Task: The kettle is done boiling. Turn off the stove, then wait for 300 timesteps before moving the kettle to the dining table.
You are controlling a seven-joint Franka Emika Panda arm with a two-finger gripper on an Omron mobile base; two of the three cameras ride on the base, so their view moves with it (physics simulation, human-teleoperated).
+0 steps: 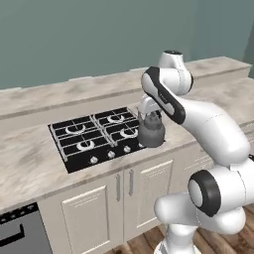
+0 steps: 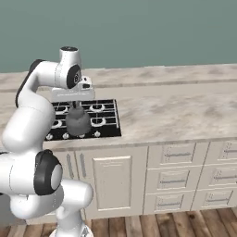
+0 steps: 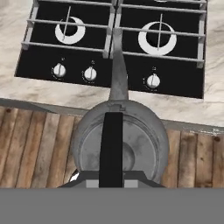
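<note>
Directly below gripper (image 1: 150, 115), kettle (image 1: 151, 131) hangs lifted off stove (image 1: 94, 136), at counter's front edge, floor beneath in hand view. Fingers pinch arched handle. Spout points toward knobs (image 3: 90, 73). Dining table (image 2: 185, 74) lies beyond the cooktop counter.

Hand view, looking straight down. Kettle (image 3: 120, 142) sits close under the camera in the lower centre: round grey body, black handle strap running across the lid towards the bottom edge, spout pointing up the frame over the stove (image 3: 87, 65) front edge. Tool fingertips not distinguishable at the bottom; open or closed undetermined. Behind the kettle, plank floor (image 3: 30, 148) on both sides. Above it, pale marble bench (image 3: 48, 94) edge, then the black stove with three silver knobs (image 3: 90, 73) in a row, two white burner rings (image 3: 157, 39) and grey grates (image 3: 111, 33).
</note>
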